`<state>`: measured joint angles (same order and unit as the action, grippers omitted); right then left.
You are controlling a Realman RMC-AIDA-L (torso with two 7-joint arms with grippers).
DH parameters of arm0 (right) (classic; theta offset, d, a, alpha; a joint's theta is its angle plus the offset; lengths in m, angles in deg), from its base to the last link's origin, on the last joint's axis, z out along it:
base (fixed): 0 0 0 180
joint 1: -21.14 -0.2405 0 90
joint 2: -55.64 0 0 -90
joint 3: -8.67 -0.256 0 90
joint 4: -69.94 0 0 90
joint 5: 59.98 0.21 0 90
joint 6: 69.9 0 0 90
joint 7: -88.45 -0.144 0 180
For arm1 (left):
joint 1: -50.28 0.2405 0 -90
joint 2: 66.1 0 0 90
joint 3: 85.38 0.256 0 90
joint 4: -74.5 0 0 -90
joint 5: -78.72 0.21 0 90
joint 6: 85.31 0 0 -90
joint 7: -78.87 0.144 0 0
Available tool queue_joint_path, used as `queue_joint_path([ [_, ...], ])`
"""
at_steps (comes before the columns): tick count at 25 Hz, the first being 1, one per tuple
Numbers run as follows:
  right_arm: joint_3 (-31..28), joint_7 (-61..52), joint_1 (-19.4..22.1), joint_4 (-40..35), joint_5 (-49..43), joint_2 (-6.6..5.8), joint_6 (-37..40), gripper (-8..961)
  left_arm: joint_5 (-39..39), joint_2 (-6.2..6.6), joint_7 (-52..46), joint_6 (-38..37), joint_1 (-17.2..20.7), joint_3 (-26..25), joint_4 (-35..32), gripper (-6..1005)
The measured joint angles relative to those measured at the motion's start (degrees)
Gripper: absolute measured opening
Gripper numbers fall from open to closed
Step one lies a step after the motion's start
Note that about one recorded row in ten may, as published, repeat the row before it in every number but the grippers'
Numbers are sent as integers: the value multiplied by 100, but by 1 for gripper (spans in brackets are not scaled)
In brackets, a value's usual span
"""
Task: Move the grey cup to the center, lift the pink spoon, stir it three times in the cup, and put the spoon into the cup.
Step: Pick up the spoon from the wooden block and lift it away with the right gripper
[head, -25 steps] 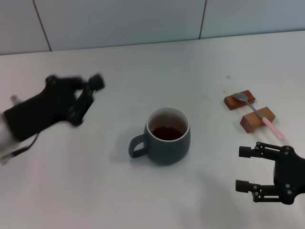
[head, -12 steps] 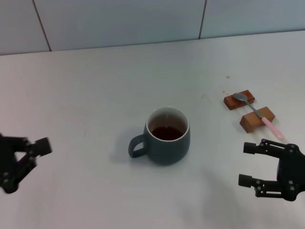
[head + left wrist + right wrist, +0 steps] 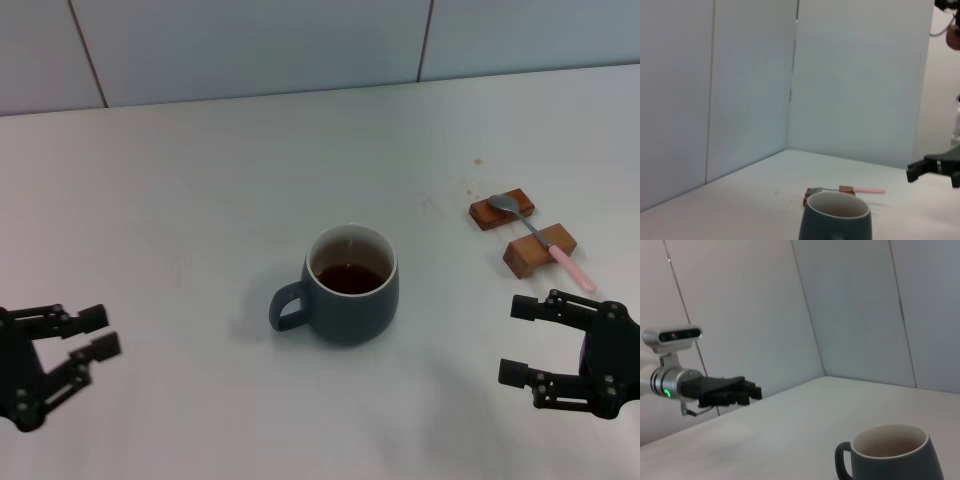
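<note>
White surface: grey cup sits between both grippers. Pink spoon bridges two wooden blocks, just beyond right gripper fingers; a sloppy pinch could roll it off. Left gripper opening.

No readable text, label, brand, number or sign on anything in view.
</note>
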<state>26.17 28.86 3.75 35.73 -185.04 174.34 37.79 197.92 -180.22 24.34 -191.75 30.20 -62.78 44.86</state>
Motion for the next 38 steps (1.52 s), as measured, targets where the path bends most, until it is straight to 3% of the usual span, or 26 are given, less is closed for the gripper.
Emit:
queue_joint_path([
  [6, -34, 25, 0, 89, 0, -21, -3, 826, 7, -156, 190, 115, -95, 78, -4, 385],
  [16, -37, 31, -11, 90, 0, -31, -4, 825, -14, -235, 179, 219, -286, 78, -7, 649],
  [21, -37, 33, -18, 90, 0, -32, -1, 826, 13, -283, 143, 318, -368, 135, -2, 832],
  [28, -233, 36, -12, 402, 56, -47, 19, 826, 16, -290, 164, 353, -400, 156, 3, 832],
  [31, -715, 27, 56, 1451, 326, -157, 229, 826, 9, -294, 174, 377, -401, 157, 3, 832],
  [33, -896, 9, 108, 1701, 399, -164, 285, 826, 9, -295, 175, 384, -402, 156, 3, 832],
  [36, -1834, -281, 450, 2321, 501, -42, 351, 825, 9, -295, 177, 415, -406, 152, 3, 832],
  [38, -2082, -501, 536, 2432, 502, -11, 342, 825, 2, -295, 177, 420, -404, 144, 3, 832],
])
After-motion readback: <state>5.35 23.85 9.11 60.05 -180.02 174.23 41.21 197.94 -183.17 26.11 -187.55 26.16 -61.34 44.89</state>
